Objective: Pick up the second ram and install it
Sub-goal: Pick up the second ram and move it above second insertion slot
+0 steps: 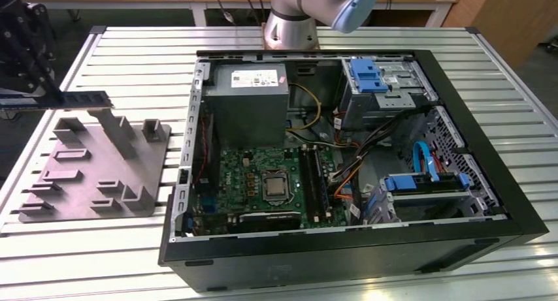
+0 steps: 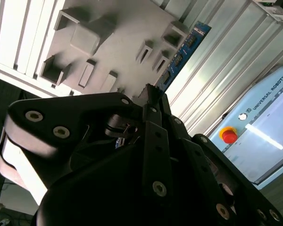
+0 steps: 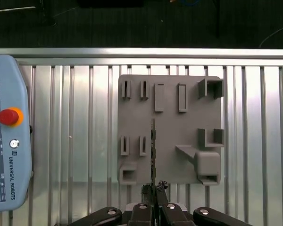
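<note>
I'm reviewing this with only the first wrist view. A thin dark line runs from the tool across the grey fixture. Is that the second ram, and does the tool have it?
Observer: Yes, the tool is shut on the second ram. The second wrist view shows its broad side, a blue board with chips.
Operator: Where is the computer?
Observer: In the exterior view the open case lies to the exterior view's right of the fixture. The tool holds the ram over the fixture, apart from the case.
Operator: Is the board inside covered?
Observer: No, the green motherboard lies exposed on the case's floor. I cannot tell whether a slot is already filled.
</note>
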`<state>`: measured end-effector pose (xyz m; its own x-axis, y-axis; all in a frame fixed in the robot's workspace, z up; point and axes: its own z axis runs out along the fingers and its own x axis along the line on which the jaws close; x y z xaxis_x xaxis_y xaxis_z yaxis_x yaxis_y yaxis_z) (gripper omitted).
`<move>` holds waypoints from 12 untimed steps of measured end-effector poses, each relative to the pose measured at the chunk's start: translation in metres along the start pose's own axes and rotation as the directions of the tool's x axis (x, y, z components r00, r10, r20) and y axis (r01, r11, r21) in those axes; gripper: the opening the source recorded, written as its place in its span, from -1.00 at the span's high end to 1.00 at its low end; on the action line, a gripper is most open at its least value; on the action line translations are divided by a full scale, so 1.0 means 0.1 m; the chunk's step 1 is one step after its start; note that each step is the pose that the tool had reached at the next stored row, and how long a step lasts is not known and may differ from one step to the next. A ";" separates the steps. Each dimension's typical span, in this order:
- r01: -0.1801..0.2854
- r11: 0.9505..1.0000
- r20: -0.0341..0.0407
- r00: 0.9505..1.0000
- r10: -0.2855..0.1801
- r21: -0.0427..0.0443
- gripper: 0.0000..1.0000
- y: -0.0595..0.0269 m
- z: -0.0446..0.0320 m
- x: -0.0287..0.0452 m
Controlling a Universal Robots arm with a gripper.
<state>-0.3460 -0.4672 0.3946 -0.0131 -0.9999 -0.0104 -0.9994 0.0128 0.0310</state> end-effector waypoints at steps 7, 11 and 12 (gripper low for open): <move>0.000 1.000 0.000 1.000 0.000 0.000 0.73 -0.188 -0.005 -0.003; 0.000 1.000 0.000 1.000 0.000 0.000 0.73 -0.285 -0.008 -0.005; 0.000 1.000 0.000 1.000 0.000 0.000 0.73 -0.309 -0.008 -0.005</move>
<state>-0.3151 -0.4671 0.3945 -0.0131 -0.9999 -0.0103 -0.9994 0.0128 0.0310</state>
